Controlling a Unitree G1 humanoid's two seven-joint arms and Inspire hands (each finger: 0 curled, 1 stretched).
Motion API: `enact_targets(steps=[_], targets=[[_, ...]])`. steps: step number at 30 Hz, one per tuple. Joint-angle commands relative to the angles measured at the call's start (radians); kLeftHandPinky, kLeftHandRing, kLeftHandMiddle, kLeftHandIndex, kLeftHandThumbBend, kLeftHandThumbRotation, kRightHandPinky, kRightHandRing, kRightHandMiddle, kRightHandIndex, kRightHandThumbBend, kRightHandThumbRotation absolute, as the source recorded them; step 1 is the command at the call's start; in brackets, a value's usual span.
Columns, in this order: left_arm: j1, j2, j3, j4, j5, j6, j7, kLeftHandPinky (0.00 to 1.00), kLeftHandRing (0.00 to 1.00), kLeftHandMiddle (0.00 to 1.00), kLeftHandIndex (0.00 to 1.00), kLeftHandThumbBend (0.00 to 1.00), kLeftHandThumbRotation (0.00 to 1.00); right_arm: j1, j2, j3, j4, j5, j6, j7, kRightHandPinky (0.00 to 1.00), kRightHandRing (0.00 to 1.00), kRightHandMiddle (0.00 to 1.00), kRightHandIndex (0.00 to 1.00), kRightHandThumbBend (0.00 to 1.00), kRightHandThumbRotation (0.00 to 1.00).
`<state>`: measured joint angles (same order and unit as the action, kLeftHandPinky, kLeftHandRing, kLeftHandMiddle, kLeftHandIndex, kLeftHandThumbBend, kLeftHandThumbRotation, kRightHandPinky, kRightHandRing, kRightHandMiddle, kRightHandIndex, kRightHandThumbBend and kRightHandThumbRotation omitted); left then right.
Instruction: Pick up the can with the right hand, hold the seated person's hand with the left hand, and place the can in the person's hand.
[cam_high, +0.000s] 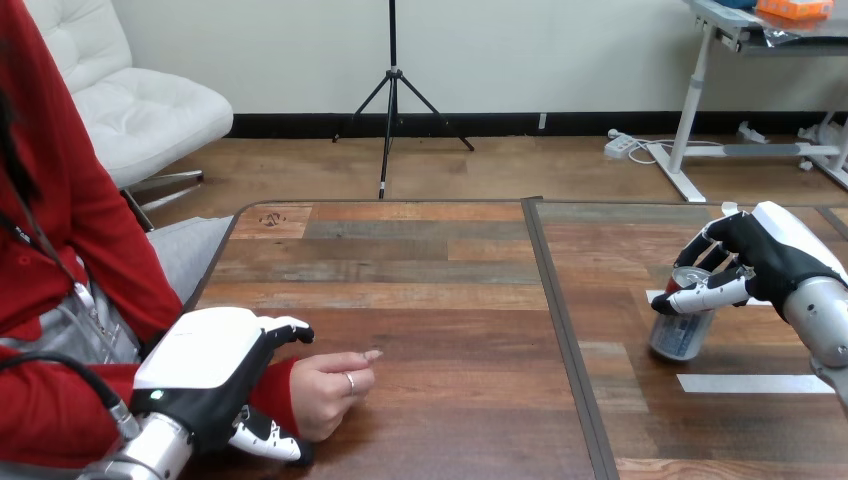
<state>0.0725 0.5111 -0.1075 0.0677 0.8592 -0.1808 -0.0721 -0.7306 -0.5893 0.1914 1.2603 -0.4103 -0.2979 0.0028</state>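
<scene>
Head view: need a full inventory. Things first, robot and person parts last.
table: 1, brown wood with a dark seam down its middle, across the view
can: 1, silver, upright on the table's right part
tape strips: 2, white, flat on the table's right part, one in front of the can and one behind it
person's hand: 1, loosely curled, resting on the table at the view's left
left robot hand: 1, black and white, fingers and thumb open about the person's wrist
right robot hand: 1, black and white, fingers and thumb curled round the can's top
</scene>
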Motion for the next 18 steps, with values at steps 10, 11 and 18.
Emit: enact_targets(steps=[10,11,18], targets=[[-0.076,0.049,-0.020,-0.023,-0.002,0.070,-0.099,0.71,0.76,0.78,0.77,1.00,0.07,-0.052,-0.016,-0.023,-0.066,0.023,-0.029,-0.010,0.35,0.39,0.46,0.49,0.68,0.00],[-0.078,0.049,-0.020,-0.024,-0.001,0.073,-0.104,0.71,0.75,0.77,0.76,1.00,0.05,-0.052,-0.016,-0.023,-0.066,0.024,-0.030,-0.009,0.35,0.39,0.46,0.49,0.68,0.00],[-0.087,0.048,-0.033,-0.042,0.016,0.127,-0.153,0.70,0.74,0.75,0.73,1.00,0.01,-0.053,-0.014,-0.028,-0.067,0.032,-0.025,-0.003,0.36,0.40,0.46,0.49,0.68,0.00]])
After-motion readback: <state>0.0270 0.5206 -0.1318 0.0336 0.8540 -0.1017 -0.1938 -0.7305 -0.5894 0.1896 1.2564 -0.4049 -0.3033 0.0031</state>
